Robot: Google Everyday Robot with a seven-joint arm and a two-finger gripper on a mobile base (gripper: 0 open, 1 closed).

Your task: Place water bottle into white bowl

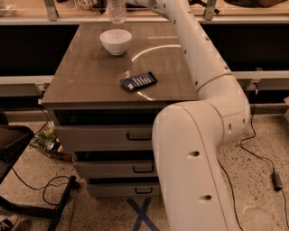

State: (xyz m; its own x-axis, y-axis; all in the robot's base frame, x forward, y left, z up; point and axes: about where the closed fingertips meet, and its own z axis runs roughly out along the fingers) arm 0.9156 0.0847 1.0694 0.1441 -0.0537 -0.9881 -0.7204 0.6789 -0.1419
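White ceramic, the white bowl (116, 40) sits on the wooden table (86, 85). Straight behind it, at the top edge, the water bottle (117, 11) shows only its clear ribbed lower part, upright and apart from the bowl's rim. A dark packet (139, 81) lies flat nearer than the bowl and to its right. The robot arm (203, 67) rises right of the bowl and bends toward the bottle, but the gripper lies past the top edge, so I cannot tell whether it is spread or pinching.
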